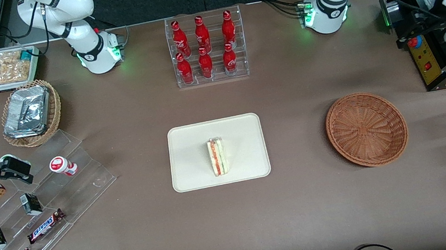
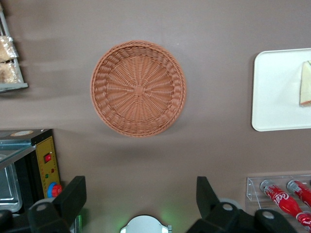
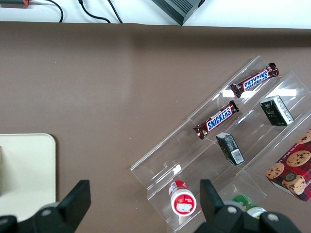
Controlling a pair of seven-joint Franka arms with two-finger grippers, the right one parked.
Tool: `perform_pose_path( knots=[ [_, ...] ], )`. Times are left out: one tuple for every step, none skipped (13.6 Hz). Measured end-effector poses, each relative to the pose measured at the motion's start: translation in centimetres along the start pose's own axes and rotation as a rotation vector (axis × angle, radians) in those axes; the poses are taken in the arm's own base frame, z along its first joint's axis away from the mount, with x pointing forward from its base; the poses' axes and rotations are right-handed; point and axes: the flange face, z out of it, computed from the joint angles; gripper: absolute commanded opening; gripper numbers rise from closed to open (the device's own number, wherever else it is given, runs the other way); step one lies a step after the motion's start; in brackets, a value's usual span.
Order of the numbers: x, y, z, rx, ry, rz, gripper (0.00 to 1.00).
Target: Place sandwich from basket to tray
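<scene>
Nearest the front camera among the task's items, the sandwich point(image 1: 218, 157) stands on the cream tray point(image 1: 190, 138), close to the tray's middle and clear of its low rim on every side. It rests with its layered edge showing, red-pink and green filling between pale bread. Its long axis runs from the near edge of the tray toward the bottle rack point(image 1: 208, 48), the narrow tip nearer the camera and the broad base facing away toward the bottles. The wedge appears upright, not fallen flat, though the clear wrap makes the exact lean hard to judge. Toward the working arm's end of the table, well apart from the tray, sits the reddish-brown wicker basket point(image 1: 366, 128); nothing lies in it. In my judgement the placing is complete and no further grasp is called for. The left gripper point(image 2: 141, 199) is raised high above the table near its arm's base, with the basket point(image 2: 138, 88) almost directly beneath its camera; its two dark fingers point(image 2: 73, 194) are spread wide and hold nothing. From the gripper the sandwich point(image 2: 305, 83) lies off sideways, past the basket toward the table's middle, with only an edge of it and one end of the tray point(image 2: 277, 107) seen. Farthest back stands the rack of red cola bottles.
</scene>
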Motion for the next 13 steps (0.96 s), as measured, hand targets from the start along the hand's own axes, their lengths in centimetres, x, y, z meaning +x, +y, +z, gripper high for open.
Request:
perform_pose_path(
  knots=[
    [0.02, 0.14, 0.03, -0.005, -0.001, 0.006, 1.00],
    [0.05, -0.04, 0.04, -0.010, -0.001, 0.007, 1.00],
    [0.06, -0.28, 0.04, -0.014, -0.001, 0.005, 1.00],
    [0.07, -0.48, 0.03, -0.015, -0.001, 0.002, 1.00],
    [0.07, -0.59, 0.03, -0.016, -0.001, 0.000, 1.00],
    [0.07, -0.65, 0.03, -0.016, -0.002, -0.001, 1.00],
    [0.07, -0.66, 0.05, -0.016, -0.003, -0.003, 1.00],
    [0.08, -0.67, 0.09, -0.016, -0.004, -0.006, 1.00],
    [0.13, -0.68, 0.16, -0.015, -0.006, -0.009, 1.00],
    [0.20, -0.69, 0.27, -0.014, -0.008, -0.010, 1.00],
    [0.28, -0.70, 0.38, -0.014, -0.010, -0.010, 1.00],
    [0.35, -0.70, 0.49, -0.013, -0.013, -0.010, 1.00],
    [0.40, -0.70, 0.57, -0.013, -0.014, -0.010, 1.00]
  ],
)
